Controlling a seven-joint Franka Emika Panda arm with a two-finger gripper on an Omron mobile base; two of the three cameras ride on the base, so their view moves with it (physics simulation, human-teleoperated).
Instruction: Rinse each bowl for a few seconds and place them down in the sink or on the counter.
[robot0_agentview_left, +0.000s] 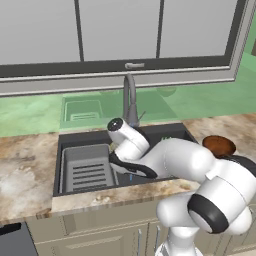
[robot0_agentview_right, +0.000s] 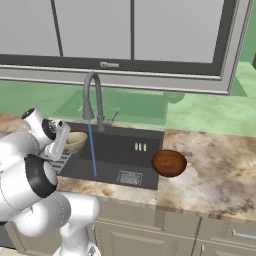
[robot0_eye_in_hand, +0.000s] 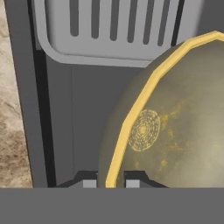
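My gripper (robot0_eye_in_hand: 111, 183) is shut on the rim of the olive-gold bowl (robot0_eye_in_hand: 175, 127), whose yellow edge runs between the two fingertips (robot0_eye_in_hand: 89, 183). From the right base view the gripper (robot0_agentview_right: 62, 140) holds this bowl (robot0_agentview_right: 76, 141) over the left part of the dark sink (robot0_agentview_right: 125, 147), just left of the blue water stream (robot0_agentview_right: 92, 150). The reddish-brown bowl (robot0_agentview_right: 169, 163) rests on the mottled counter (robot0_agentview_right: 215, 170) right of the sink, also seen as a bowl (robot0_agentview_left: 218, 145) behind my arm.
The grey faucet (robot0_agentview_right: 92, 95) arches over the sink's back edge and runs water. A grey slotted tray (robot0_agentview_left: 87, 167) lies in the sink's left half (robot0_agentview_left: 165, 132), below the held bowl. Counter (robot0_agentview_left: 25, 165) stretches to the left.
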